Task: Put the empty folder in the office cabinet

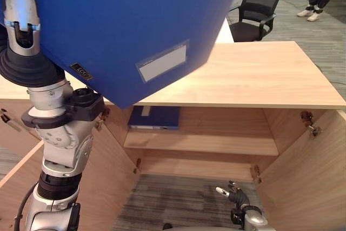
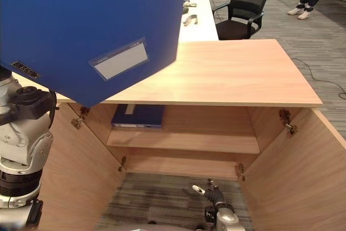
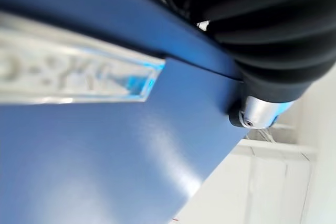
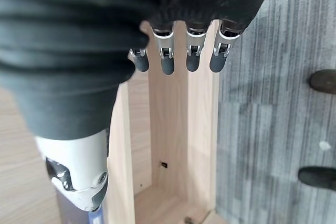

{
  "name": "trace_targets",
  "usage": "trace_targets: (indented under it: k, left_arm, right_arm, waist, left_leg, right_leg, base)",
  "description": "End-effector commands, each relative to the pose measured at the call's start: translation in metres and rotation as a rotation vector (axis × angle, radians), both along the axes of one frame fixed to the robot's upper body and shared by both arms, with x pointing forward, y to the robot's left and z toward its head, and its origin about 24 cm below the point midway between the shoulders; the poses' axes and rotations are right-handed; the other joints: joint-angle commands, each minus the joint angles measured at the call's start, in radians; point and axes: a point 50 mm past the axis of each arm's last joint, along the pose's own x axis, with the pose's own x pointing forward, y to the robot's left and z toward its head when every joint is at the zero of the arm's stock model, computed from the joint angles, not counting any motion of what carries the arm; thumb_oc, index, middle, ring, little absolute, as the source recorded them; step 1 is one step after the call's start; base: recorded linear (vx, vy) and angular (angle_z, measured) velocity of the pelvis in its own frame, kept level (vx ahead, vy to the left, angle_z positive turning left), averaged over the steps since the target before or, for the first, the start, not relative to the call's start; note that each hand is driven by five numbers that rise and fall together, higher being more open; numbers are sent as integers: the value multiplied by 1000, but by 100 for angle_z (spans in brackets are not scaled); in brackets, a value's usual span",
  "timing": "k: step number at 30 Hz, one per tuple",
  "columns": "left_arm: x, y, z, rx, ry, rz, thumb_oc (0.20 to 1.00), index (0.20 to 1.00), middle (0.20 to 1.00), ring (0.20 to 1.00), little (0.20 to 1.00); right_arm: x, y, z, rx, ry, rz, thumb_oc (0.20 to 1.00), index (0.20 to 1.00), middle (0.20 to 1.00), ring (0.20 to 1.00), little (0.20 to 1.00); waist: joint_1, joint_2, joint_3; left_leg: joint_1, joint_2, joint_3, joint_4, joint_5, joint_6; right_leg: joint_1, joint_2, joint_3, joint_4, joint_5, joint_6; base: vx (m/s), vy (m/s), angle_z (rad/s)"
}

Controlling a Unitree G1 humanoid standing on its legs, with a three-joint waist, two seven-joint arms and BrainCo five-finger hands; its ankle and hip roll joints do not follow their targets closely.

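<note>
Up high, left hand (image 1: 20, 12) gripping blue folder (image 1: 124, 20), cabinet (image 1: 259, 79) open

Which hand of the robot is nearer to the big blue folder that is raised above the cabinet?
Left. The left hand is right against the blue folder, at its edge, up high. The right hand hangs low in front of the open cabinet, far below it.

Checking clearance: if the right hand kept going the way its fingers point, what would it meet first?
Probably the carpeted floor in front of the open cabinet; the right hand hangs low with nothing visibly before it, though depth is unclear.
</note>
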Motion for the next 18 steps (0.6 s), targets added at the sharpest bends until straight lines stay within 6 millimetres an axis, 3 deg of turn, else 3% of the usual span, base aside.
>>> trace_targets:
  k: [1, 8, 18]
  left_arm:
    - [7, 21, 9, 1, 36, -131, 200, 200, 200, 200, 200]
    - [17, 49, -11, 18, 219, -214, 200, 200, 200, 200, 200]
    - [28, 49, -37, 135, 402, -155, 200, 200, 200, 200, 200]
  right_arm:
    - [28, 12, 10, 67, -80, 11, 1000, 1000, 1000, 1000, 1000]
    - [23, 8, 7, 67, -53, 43, 1000, 1000, 1000, 1000, 1000]
    - [37, 6, 19, 75, -130, 47, 1000, 1000, 1000, 1000, 1000]
  waist:
    - [5, -61, 20]
    - [9, -57, 20]
    - [12, -62, 29]
  left_leg:
    - [48, -10, -5, 12, -80, -35]
    - [48, -8, -5, 12, -77, -39]
    - [43, -8, -10, 12, -75, -35]
  right_leg:
    - [49, -18, 31, 7, -78, 65]
    - [51, -15, 29, 7, -79, 65]
    - [45, -18, 29, 7, -72, 67]
  base:
    - [-2, -3, 5]
    - [-1, 0, 1]
    - [1, 2, 1]
